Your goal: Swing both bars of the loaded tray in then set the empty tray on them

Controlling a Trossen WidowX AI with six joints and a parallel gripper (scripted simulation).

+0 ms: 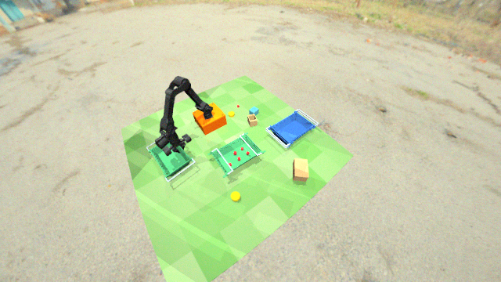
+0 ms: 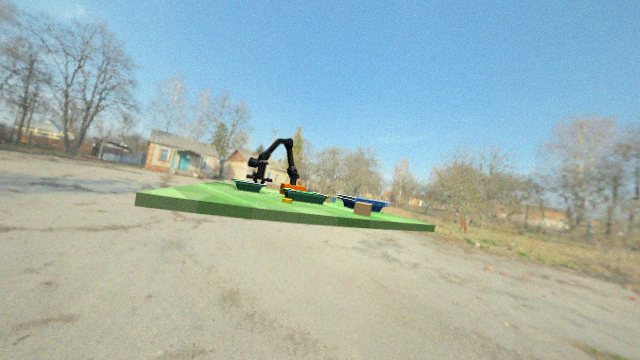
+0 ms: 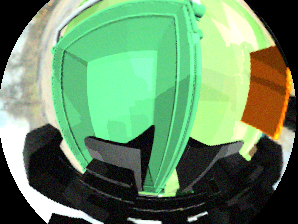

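The loaded tray, green, stands mid-mat with several small red blocks inside. Its left white bar and right white bar both lie in across the top. The empty green tray stands level at the left, its bars out over its ends. My gripper points down at this tray's long wall on the robot's side. The fingers are partly closed, one inside and one outside the wall. A strip of mat shows between wall and outer finger.
The orange base block is behind the trays. A blue tray is at the right, a tan block in front of it. A yellow disc lies in front; a small open box and a blue block are behind.
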